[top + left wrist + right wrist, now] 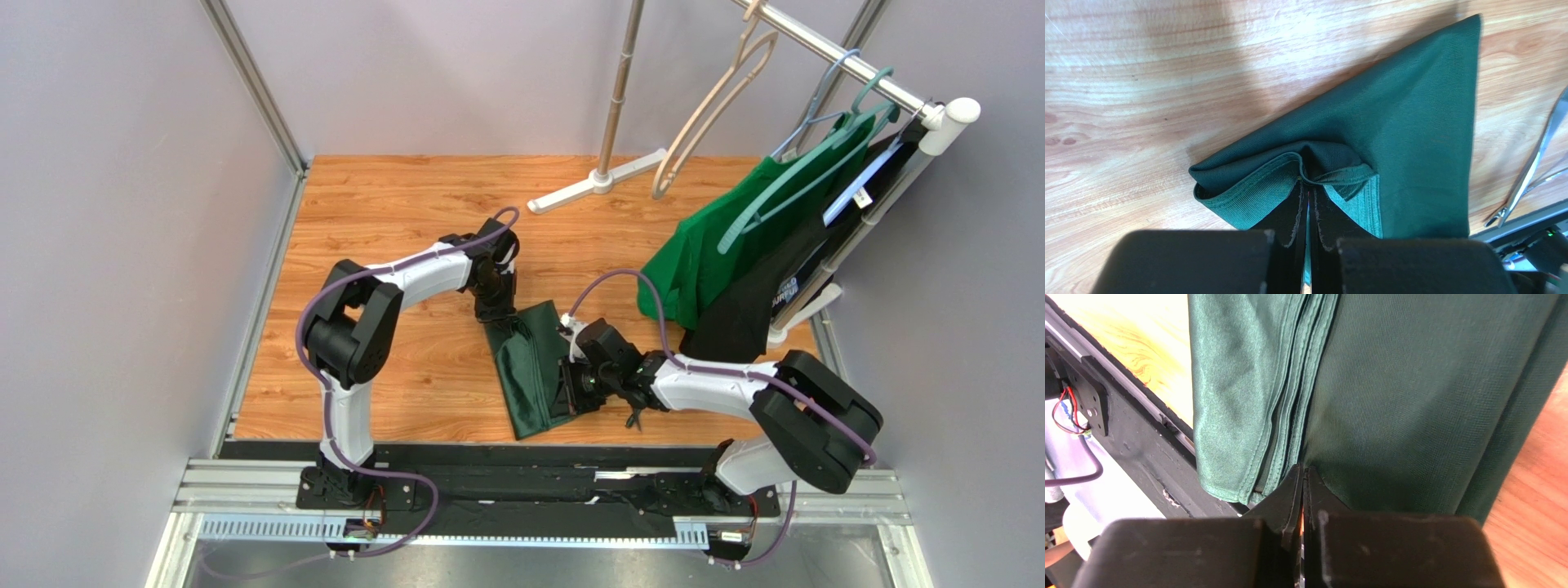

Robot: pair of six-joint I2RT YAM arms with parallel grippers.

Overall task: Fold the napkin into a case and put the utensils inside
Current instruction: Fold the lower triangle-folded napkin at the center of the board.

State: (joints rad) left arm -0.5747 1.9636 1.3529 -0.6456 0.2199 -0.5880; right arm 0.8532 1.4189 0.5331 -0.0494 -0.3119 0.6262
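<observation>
Your left end effector [1308, 184] is clamped on the napkin [1413, 141]. Its fingers are pressed together on a bunched corner of the hem, and the cloth puckers around the tips. In the top view this end effector [497, 306] sits at the napkin's 11 o'clock end.

Your right end effector [1303, 474] has its fingers together, with the tips against the stacked hems along one edge of the cloth. You cannot tell from the wrist view whether any layer is caught between them. From above it [574, 374] meets the napkin at its 3 o'clock side.

The napkin [534, 368] lies folded into a long, narrow shape near the middle of the wooden counter [393, 221], running from about 12 to 6 o'clock, with its near end close to the counter's edge. In the left wrist view the slim silver utensils [1533, 165] lie on the counter at the cloth's 3 o'clock, just apart from it.

A brighter green garment [711, 245] hangs on a rack [846, 61] at 2 o'clock.
</observation>
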